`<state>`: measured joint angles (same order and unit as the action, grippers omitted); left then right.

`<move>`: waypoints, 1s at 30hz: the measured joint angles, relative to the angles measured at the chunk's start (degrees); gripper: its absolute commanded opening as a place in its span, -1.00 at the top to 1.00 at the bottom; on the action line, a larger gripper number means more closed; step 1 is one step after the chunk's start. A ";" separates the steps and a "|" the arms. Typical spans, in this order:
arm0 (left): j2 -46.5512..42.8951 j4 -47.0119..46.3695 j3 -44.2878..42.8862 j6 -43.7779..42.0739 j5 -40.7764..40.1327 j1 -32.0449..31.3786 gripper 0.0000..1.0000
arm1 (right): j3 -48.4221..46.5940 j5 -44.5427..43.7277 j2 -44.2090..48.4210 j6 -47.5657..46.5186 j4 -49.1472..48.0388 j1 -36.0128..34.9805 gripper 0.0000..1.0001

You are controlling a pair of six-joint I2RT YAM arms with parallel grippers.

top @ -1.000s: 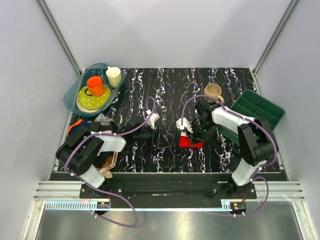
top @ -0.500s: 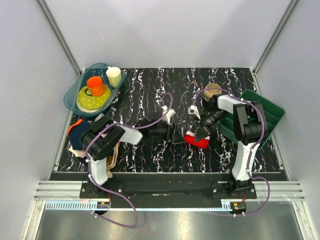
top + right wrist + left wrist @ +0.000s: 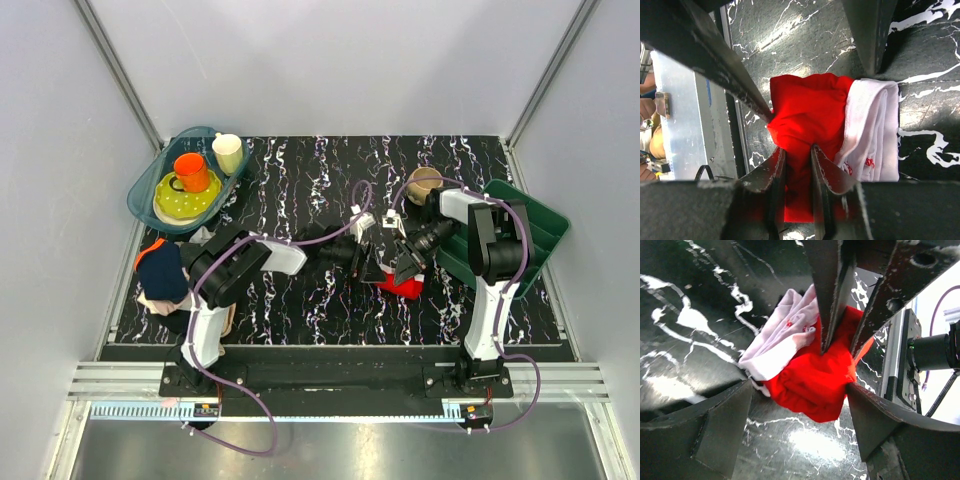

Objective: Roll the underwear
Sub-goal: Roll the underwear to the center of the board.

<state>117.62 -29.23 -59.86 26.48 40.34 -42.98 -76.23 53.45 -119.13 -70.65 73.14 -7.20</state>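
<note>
Robot lab test cell, not a home. Plain white walls box the table in on three sides, with aluminium frame posts at the corners. The left arm and right arm are bolted to a metal rail at the near edge, and purple cables loop loose. The tabletop is black marble-print. Staged props: dish tray, green bin, mug, clothes heap.

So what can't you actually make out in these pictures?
- Top view: the left gripper and right gripper cover part of the underwear.
- Wrist views: folds make the red marks on its white band unreadable.
- Top view: the left arm hides part of the clothes pile.
</note>
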 measured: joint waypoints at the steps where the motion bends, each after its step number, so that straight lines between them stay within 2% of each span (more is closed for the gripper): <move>1: 0.61 0.46 -0.94 -0.39 0.92 -0.31 -0.62 | 0.00 -0.20 0.00 -0.02 0.15 0.04 0.52; 5: 2.89 2.21 -4.22 -2.08 3.80 -1.31 -0.53 | 0.00 -0.76 0.00 -0.24 0.46 0.20 0.51; 7: 3.39 2.62 -4.90 -2.60 4.72 -1.46 -0.30 | 0.00 -1.09 0.00 -0.33 0.66 0.20 0.51; 9: 3.67 2.60 -5.05 -2.71 5.51 -1.46 0.10 | 0.00 -1.16 0.00 -0.39 0.63 0.20 0.49; 11: 4.13 2.69 -5.31 -2.62 5.97 -1.49 0.31 | 0.00 -1.18 0.00 -0.39 0.63 0.20 0.46; 12: 4.59 2.49 -5.55 -2.49 6.16 -1.49 0.52 | 0.00 -1.29 0.00 -0.24 0.66 0.24 0.43; 16: 5.79 1.66 -6.12 -1.38 6.91 -1.40 0.75 | 0.07 -1.31 0.02 0.09 0.70 0.61 0.27; 18: 5.88 1.20 -5.99 -0.72 6.91 -1.40 0.78 | 0.39 -1.36 0.39 0.15 0.63 0.63 0.24; 20: 5.88 0.15 -5.31 0.11 6.67 -1.44 0.75 | 1.05 -1.62 1.46 0.20 0.13 0.61 0.23; 22: 5.70 -1.36 -4.20 0.94 6.16 -1.53 0.56 | 1.88 -1.99 3.26 0.26 -0.81 0.52 0.25; 26: 3.52 -2.99 -0.83 1.90 3.87 -2.12 -0.02 | 3.02 -3.08 7.30 0.96 -2.54 0.35 0.41; 30: -1.25 -3.37 5.07 1.57 0.39 -2.54 -0.28 | 4.63 -4.57 9.86 1.62 -3.41 0.07 0.45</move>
<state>116.38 -32.60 -54.78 28.05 40.73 -45.52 -71.59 48.88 -109.27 -69.04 69.73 -7.14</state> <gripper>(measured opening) 0.566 0.292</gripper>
